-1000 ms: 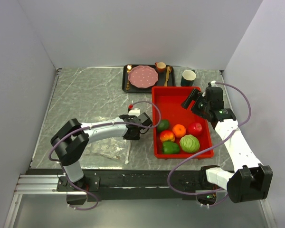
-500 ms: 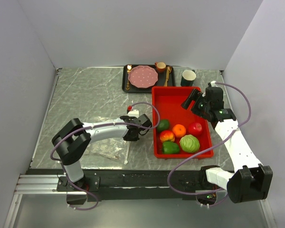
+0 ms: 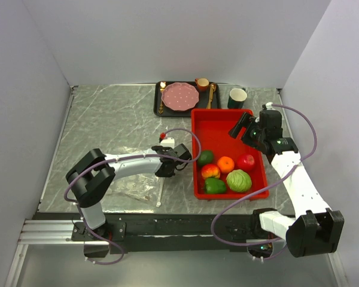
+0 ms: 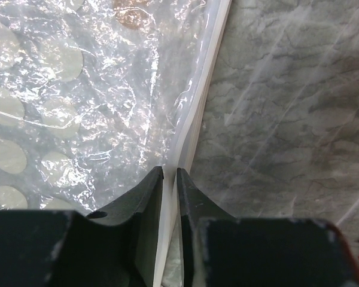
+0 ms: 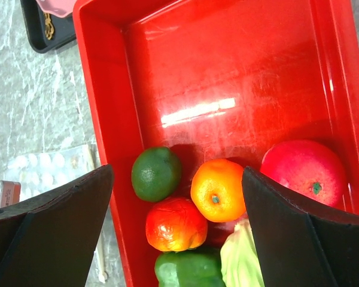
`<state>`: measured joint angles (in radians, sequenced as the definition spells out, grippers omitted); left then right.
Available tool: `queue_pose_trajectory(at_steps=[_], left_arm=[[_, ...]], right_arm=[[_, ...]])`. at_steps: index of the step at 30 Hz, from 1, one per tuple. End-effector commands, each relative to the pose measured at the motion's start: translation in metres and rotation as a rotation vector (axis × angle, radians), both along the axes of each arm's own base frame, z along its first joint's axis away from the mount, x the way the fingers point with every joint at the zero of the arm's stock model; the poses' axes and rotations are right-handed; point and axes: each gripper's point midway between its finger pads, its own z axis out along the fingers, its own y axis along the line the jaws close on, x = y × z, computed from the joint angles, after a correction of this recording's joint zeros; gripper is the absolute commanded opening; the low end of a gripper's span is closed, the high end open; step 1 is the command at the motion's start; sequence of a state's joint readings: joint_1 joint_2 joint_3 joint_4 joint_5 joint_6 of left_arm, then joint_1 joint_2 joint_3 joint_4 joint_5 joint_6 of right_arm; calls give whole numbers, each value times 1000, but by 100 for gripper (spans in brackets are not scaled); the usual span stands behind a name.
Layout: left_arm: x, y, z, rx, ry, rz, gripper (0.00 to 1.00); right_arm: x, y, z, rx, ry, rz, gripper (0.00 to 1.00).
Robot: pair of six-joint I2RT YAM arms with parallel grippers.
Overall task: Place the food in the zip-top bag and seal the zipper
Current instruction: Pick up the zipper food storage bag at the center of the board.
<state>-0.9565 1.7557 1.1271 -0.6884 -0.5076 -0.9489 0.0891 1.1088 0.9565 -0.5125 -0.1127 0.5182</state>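
While pressed low to the grey marble desk, pinching the narrow white zipper strip between the left fingers, all but closed, just a sliver apart. To their left, the clear dotted zip-top plastic bag, sprawled flat. Over to the right fingers: spread wide, gripping nothing, hanging above the red plastic tray. Below and between them, six toy foods: dark green fruit, orange, red apple, red-yellow fruit, green pepper, pale green cabbage.

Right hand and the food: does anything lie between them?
Nothing. The right wrist view shows the open right hand over the red tray, the food unobstructed between its fingers.
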Motion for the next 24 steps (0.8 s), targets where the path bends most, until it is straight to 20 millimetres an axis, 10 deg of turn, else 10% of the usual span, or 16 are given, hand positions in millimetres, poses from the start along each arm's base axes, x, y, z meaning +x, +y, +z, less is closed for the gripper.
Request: queue_pose_trajectory(at_steps=[1, 14, 24], left_arm=[[6, -1, -1, 7, -22, 19, 23], [9, 0, 14, 4, -48, 31, 1], [17, -3, 85, -120, -175, 15, 1]], right_arm=[[-2, -6, 6, -15, -26, -7, 95], [-7, -3, 5, 17, -27, 4, 94], [-15, 32, 17, 202, -91, 115, 99]])
